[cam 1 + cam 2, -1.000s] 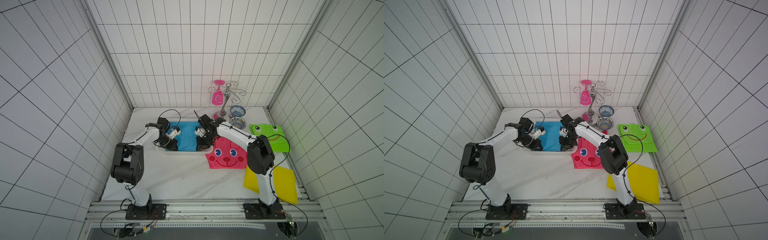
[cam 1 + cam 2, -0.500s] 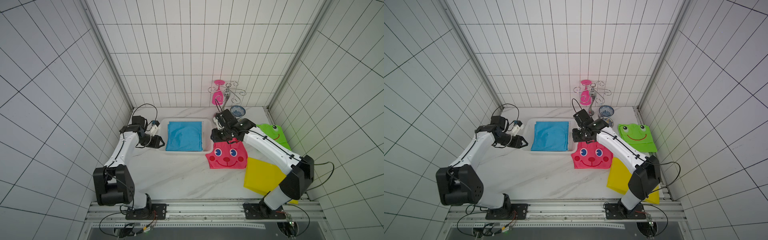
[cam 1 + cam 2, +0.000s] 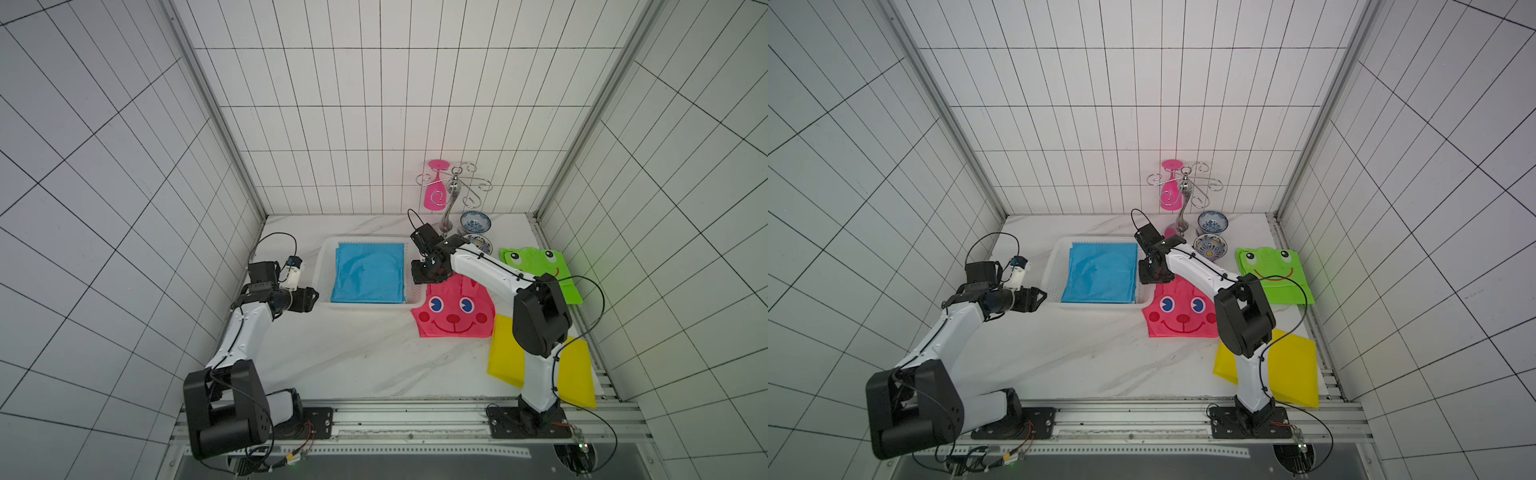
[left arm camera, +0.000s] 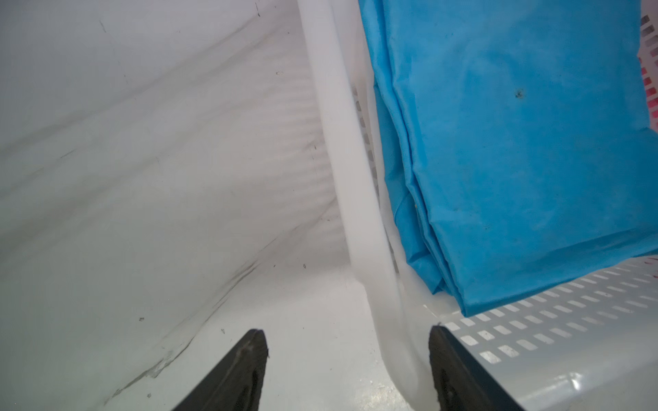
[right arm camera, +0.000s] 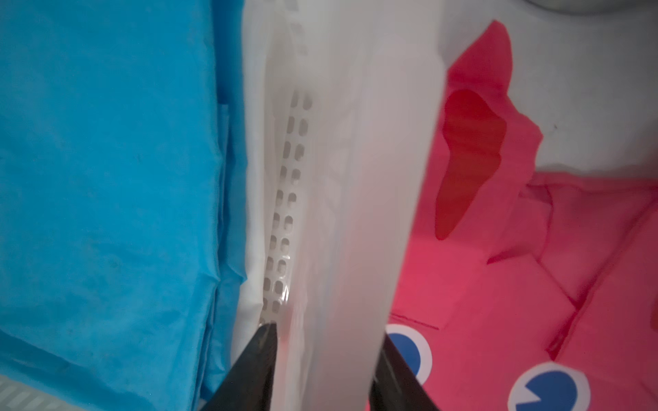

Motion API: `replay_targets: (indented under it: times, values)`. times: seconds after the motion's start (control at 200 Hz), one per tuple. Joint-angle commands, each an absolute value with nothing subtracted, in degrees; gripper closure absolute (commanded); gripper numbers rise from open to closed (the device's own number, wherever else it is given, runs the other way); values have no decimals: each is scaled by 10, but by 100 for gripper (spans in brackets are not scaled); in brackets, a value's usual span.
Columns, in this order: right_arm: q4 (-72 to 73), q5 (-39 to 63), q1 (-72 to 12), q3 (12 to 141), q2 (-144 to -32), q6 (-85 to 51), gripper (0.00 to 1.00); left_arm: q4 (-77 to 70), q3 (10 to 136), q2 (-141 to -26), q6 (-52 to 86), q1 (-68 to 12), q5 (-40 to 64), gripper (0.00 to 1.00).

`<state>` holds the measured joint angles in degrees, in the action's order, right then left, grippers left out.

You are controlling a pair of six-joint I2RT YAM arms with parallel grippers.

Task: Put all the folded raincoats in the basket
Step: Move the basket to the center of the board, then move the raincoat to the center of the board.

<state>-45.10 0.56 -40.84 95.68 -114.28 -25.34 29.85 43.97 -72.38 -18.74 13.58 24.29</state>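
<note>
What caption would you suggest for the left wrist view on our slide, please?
Open left tool straddling the rim of the white basket, with the folded blue raincoat lying inside.

Items on the desk (image 3: pixel 353 353), by count.

- Basket (image 3: pixel 321 270): one, white.
- Raincoats: four, each a different colour: blue raincoat (image 3: pixel 369 272), pink raincoat (image 3: pixel 451 318), green raincoat (image 3: pixel 530 262), yellow raincoat (image 3: pixel 505 357).
- Bowls: two, both with a blue pattern: far bowl (image 3: pixel 1212 222), near bowl (image 3: pixel 1210 248).
- Rack (image 3: pixel 453 193): one, of metal wire.
- Glass (image 3: pixel 434 198): one, pink.
- Hands: two: left hand (image 4: pixel 347 336), right hand (image 5: pixel 324 338).

Eleven items in six kinds, with the desk making twelve.
</note>
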Motion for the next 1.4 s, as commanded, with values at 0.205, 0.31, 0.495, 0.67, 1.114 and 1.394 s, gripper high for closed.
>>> replay_targets:
  times: [0.205,0.31,0.495,0.67,1.114,1.394]
  values:
    - [-490,5,-405,1055,-1210,-128,76,338,422,-680,-220,146,257,25]
    - [-498,-1,-403,1072,-1227,-93,78,392,448,-663,-244,151,332,25]
    - [-511,-14,-400,1121,-1258,-119,71,426,473,-643,-248,152,371,24]
    - [-507,23,-399,1121,-1222,-164,62,450,490,-654,-267,154,358,24]
    - [-486,-83,-383,779,-858,-224,48,581,569,-633,-434,69,418,19]
    - [-395,86,-342,546,-771,-288,49,380,500,-672,-346,-140,230,19]
